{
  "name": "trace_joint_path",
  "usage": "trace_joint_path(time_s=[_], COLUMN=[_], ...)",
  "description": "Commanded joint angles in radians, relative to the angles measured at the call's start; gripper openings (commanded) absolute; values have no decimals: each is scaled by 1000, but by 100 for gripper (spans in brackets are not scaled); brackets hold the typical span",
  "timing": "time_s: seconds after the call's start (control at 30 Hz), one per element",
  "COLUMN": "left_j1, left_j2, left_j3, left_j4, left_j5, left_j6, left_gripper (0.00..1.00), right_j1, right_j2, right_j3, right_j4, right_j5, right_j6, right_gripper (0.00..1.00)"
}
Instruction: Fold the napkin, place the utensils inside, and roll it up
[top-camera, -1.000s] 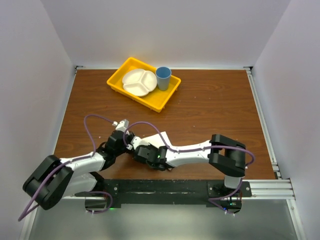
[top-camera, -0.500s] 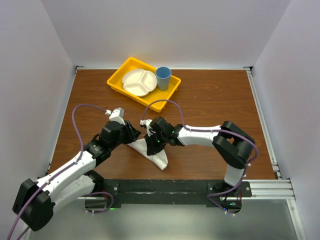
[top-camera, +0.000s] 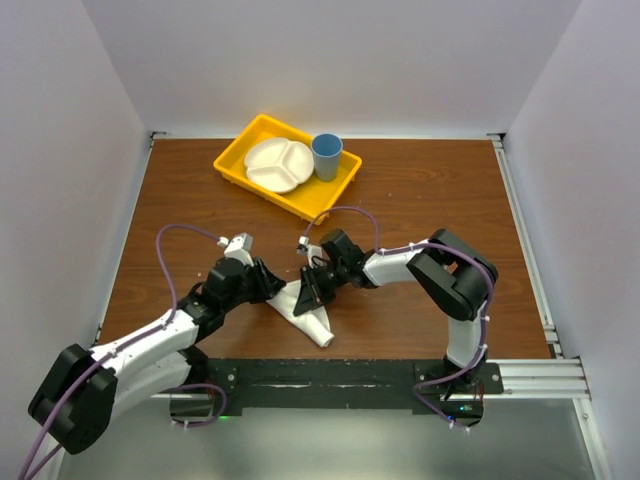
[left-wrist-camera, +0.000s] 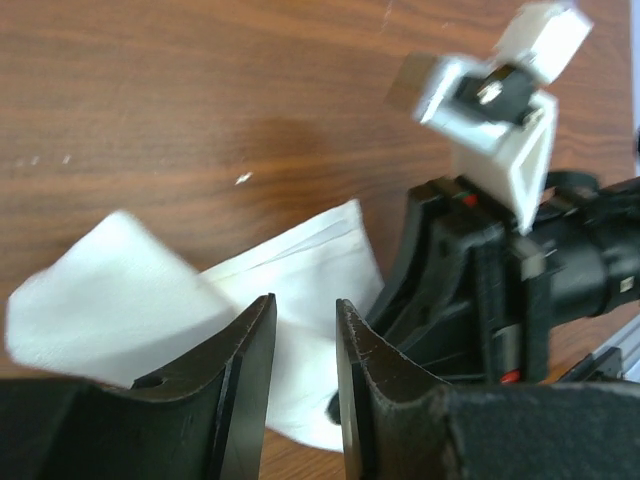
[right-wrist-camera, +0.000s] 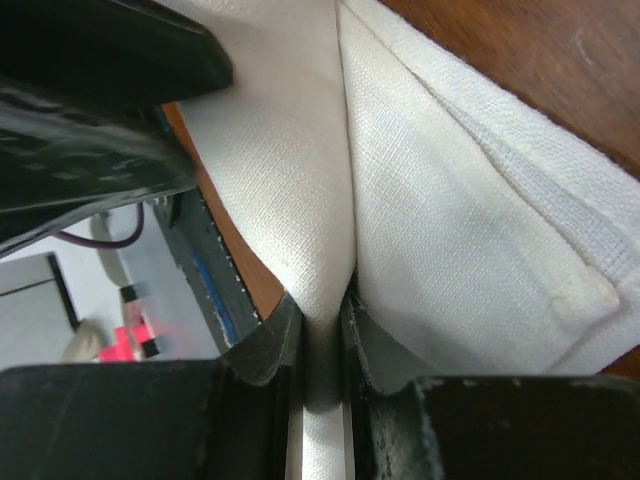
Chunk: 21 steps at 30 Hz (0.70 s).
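My left hand (left-wrist-camera: 303, 312) has just parted and let go of the thin creased white cloth napkin (right-wrist-camera: 450, 190), while my right hand (right-wrist-camera: 318, 312) stays pinched on its fold, so I judge the folding unfinished.

A yellow tray (top-camera: 238, 140) sat on the brown table (top-camera: 430, 200). In the tray were a white divided plate (top-camera: 277, 164) and a blue cup (top-camera: 326, 156).

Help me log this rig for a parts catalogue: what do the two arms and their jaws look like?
Both the left arm and the right arm have white tube-like links joined by chunky black joints. A thin purple cable loops loosely along each. The jaws are matte black and tapered, and each wrist carries a small white camera bracket.
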<state>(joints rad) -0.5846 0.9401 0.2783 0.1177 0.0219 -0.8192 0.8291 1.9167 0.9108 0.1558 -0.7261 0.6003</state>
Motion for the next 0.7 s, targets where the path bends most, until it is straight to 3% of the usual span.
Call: trace_joint_path(time_s=[0.0,0.33,0.43,0.47,0.67], left_j1=[14,89,94,94,94], left_j2=[-9,111,155,169,232], left_j3=[-86,-171,-157,-156,-165], left_j4=[196,270,280,284,339], left_j5=[-1,-73,-56,-44,16], left_j6=[-23,21,51,57,42], left_gripper=[35,35,34,34,30], right_j1=[-7,-10,-5,-2,83], right_j2=[45,16,-13,-25,-136], right_j3=[-61,-90,-69,-60,115], right_j4=[5,-1,-76,-106,-442], right_j5=[-16,-6,36,56,333], right_j6=[50,24,-45,-69,-252], right_gripper=[0,3,13,21,45])
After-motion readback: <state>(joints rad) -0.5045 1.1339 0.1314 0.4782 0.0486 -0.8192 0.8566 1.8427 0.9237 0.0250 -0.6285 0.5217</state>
